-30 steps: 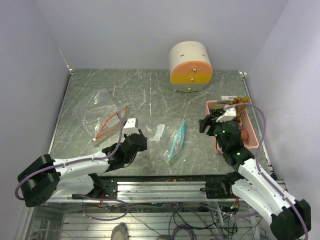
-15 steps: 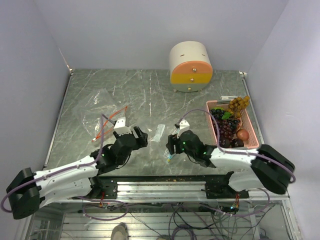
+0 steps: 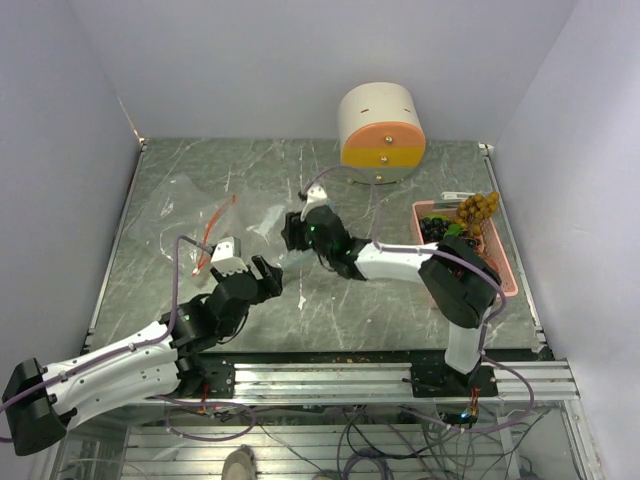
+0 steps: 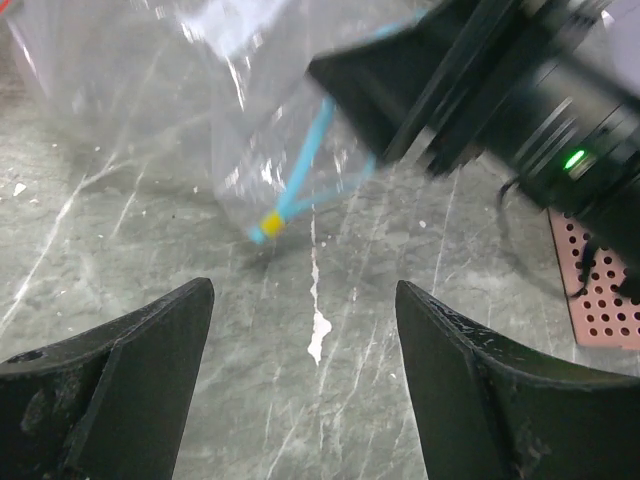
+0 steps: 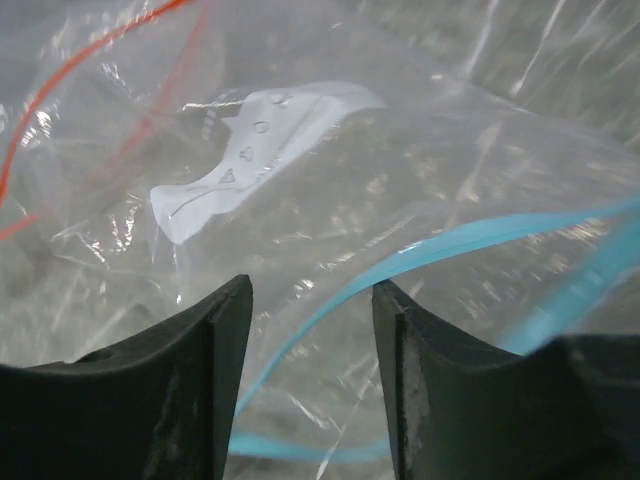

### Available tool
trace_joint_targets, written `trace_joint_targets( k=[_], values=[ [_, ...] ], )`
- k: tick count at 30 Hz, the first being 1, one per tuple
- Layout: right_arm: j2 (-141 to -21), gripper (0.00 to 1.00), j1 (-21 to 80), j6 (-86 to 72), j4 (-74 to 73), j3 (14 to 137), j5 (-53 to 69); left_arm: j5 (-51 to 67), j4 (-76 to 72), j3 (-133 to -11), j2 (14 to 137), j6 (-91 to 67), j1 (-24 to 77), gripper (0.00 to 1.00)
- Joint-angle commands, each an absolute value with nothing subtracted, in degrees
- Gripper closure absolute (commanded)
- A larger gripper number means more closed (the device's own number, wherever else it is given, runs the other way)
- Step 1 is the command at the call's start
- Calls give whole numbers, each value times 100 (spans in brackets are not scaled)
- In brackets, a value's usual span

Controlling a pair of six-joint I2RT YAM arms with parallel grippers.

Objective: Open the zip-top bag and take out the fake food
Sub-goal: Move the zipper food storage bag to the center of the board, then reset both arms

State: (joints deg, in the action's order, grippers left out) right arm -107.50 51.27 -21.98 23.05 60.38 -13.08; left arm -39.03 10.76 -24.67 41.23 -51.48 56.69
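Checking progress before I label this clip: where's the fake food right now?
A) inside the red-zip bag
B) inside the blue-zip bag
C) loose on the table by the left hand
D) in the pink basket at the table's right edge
D: the top view shows the fake food piled in the pink basket, and the blue-zip bag shows only clear plastic in the wrist views.
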Motion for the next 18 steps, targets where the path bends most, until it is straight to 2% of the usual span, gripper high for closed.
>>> trace_joint_targets(
  k=[1,9,18],
  values=[
    [-10320,43,4646,-2130,2334,6336,-1166,-4088,1457,-2320,3891,-5183,5679,16],
    [-8717,19,4509,-2012,1817,4968,-2105,-4017,1229,-2063,3674,-5208,5680,16],
    [-6260,12,4509,-2475,1404,3092,-2670,-3769,675,-2109,4322,-5151,5682,17]
  ],
)
